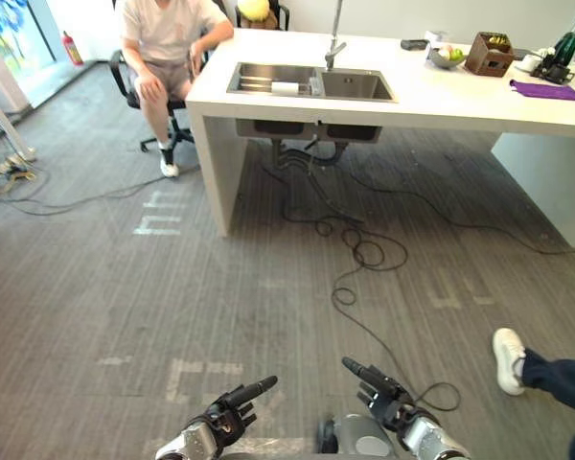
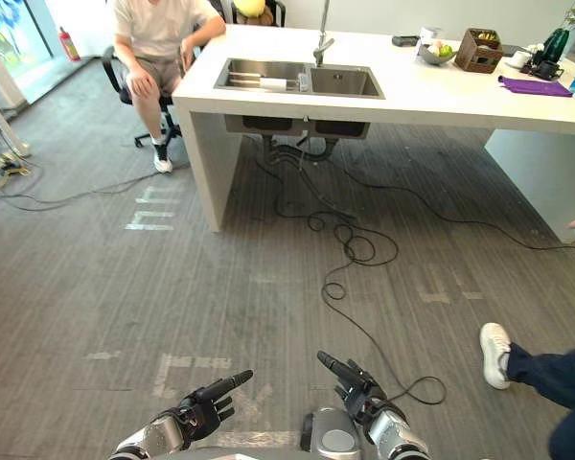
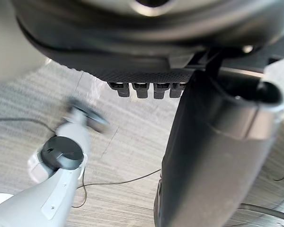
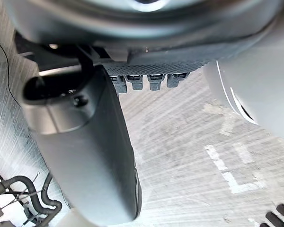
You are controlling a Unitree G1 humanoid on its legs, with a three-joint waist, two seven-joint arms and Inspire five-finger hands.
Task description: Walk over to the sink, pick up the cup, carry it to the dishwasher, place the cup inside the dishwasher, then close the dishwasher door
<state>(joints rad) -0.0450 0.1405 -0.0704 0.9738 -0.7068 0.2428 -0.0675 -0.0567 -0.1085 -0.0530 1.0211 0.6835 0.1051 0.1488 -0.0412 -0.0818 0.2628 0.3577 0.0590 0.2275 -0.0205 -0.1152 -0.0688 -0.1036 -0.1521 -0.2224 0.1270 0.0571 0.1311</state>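
Both hands low, both empty.
Left hand [image 1: 222, 419] and right hand [image 1: 388, 395] hold fingers open, thumbs pointing ahead; sink [image 1: 355, 84] well beyond them.

We note the sink [image 1: 355, 84] set in the counter [image 1: 431, 107], tap [image 1: 335, 43] behind it, cup [image 1: 284, 88] in its left basin. Left of the sink, a person [image 1: 168, 38] on a chair [image 1: 123, 77]. Right of the sink, on the counter: bowl [image 1: 448, 57], box [image 1: 489, 54], cloth [image 1: 546, 91]. Before the sink, cables [image 1: 359, 251] on the floor [image 1: 125, 287].
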